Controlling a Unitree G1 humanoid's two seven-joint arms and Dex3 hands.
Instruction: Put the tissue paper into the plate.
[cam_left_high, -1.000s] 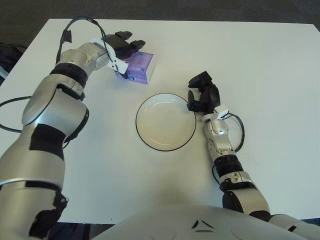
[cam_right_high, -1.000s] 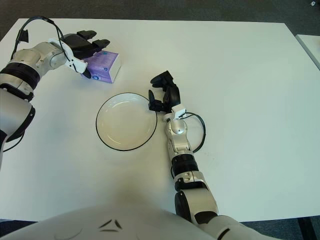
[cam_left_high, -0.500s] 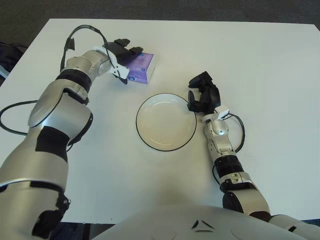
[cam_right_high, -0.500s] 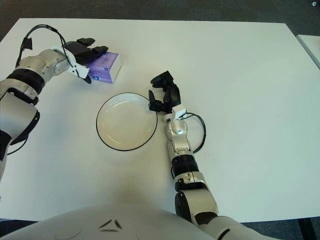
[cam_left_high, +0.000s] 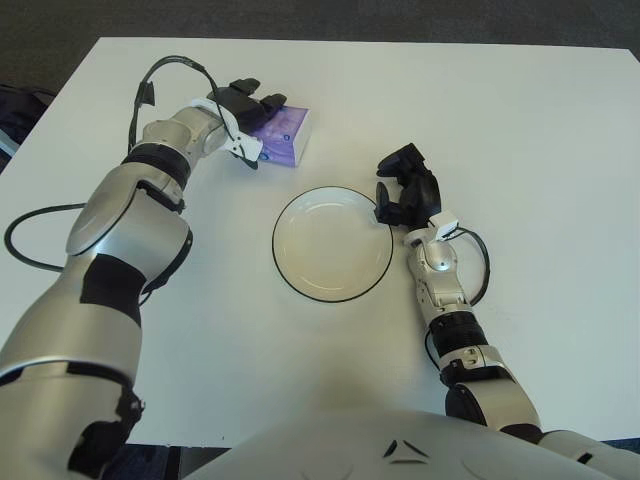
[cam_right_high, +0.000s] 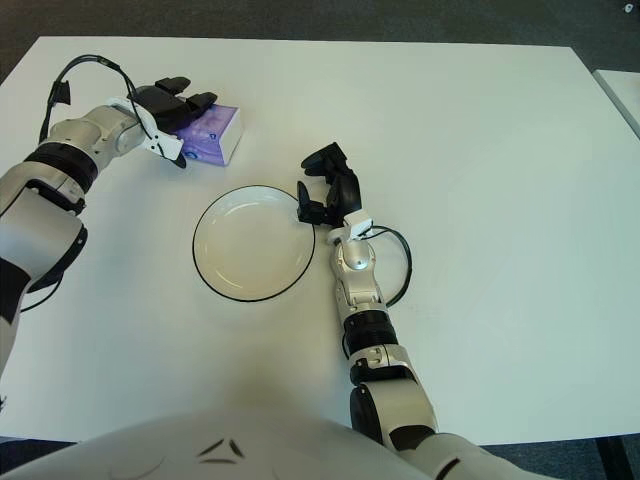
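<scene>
The left hand (cam_left_high: 243, 104) lay fingers-spread over the tissue paper (cam_left_high: 281, 138), not yet gripping — it needed a firm side pinch before lifting toward the plate (cam_left_high: 331, 290).

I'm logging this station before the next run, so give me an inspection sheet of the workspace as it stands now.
Surface: white table, flat.
Job's things: purple tissue pack lies on the table behind and left of the white black-rimmed plate; nothing lies in the plate.
Clutter: nothing seen.
Hands: left hand lies over the pack's left end, fingers draped on top, thumb at its near side; a firm grasp cannot be confirmed. Right hand shows at the plate's right rim, fingers curled, holding nothing.
Cables: black cable loops at the left wrist and right forearm; another runs off the table's left edge.
Surroundings: dark floor beyond the table.
</scene>
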